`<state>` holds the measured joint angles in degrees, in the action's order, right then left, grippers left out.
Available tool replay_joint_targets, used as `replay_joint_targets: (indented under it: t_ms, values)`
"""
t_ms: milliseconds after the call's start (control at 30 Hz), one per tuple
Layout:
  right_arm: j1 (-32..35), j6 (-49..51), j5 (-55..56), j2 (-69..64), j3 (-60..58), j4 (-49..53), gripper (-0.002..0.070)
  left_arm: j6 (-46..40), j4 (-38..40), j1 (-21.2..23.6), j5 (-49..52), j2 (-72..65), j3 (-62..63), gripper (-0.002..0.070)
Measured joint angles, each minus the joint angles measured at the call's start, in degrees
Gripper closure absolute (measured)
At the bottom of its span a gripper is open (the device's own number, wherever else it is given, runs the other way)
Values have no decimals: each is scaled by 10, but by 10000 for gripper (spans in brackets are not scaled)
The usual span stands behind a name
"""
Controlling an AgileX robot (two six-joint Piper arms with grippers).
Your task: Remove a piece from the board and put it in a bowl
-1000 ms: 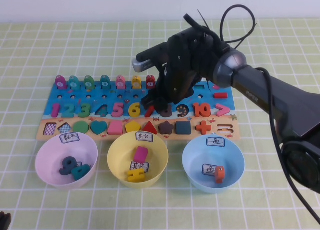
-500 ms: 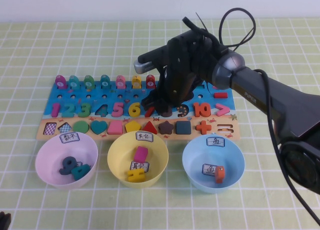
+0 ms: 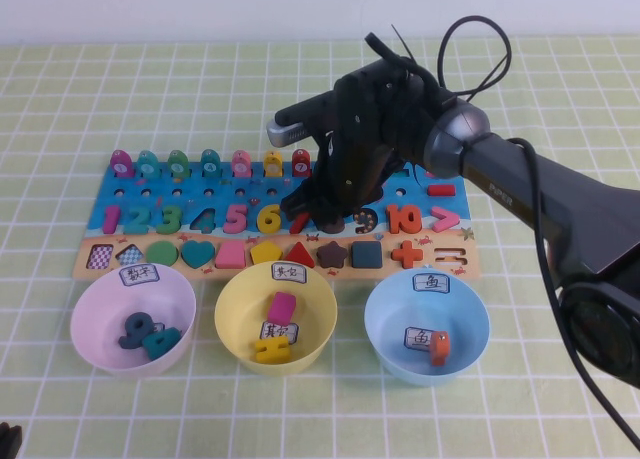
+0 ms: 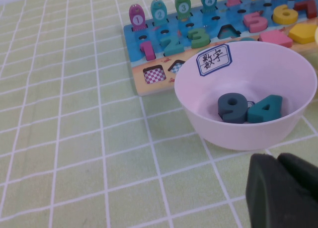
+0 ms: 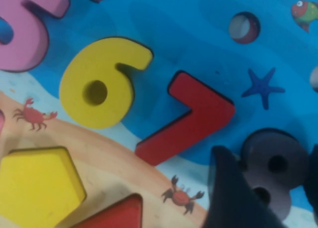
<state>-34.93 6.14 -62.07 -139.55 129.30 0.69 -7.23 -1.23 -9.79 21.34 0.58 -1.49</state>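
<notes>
The piece, a dark brownish-purple 8, lies in its slot on the board beside the red 7. My right gripper is down over it, open, one finger on each side of the 8. In the high view the right gripper covers most of the piece on the board. The pale pink bowl stands in front of the board's left end and holds a grey-blue 9 and a teal 4. My left gripper hangs shut above the table, near the bowl.
A yellow bowl and a light blue bowl, each with pieces inside, stand in a row to the right of the pink one. The right arm and its cable reach across the board's right half. Green checked cloth covers the table.
The right gripper has sunk a little onto the board and its fingers have drawn closer round the 8. The left arm has not moved.
</notes>
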Motion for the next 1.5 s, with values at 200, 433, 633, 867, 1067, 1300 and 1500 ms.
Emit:
replay_joint_targets:
  t_ms: [200, 433, 633, 867, 1067, 1300, 1500]
  values:
    - [0, 0, -35, -1, 27, 2, 401, 0, 0, 0, 0, 0, 0, 680]
    - [0, 0, -77, -1, 69, 5, 547, 0, 0, 0, 0, 0, 0, 680]
    - [0, -2, -87, -1, 86, 6, 570, 0, 0, 0, 0, 0, 0, 680]
    - [1, -43, -88, 1, 90, 6, 571, 0, 0, 0, 0, 0, 0, 680]
    - [8, -56, -89, 12, 90, -7, 461, 0, 0, 0, 0, 0, 0, 680]
    - [21, -61, -90, 27, 84, -10, 302, 0, 0, 0, 0, 0, 0, 680]
    - [23, -67, -90, 99, -14, -10, 334, 0, 0, 0, 0, 0, 0, 680]
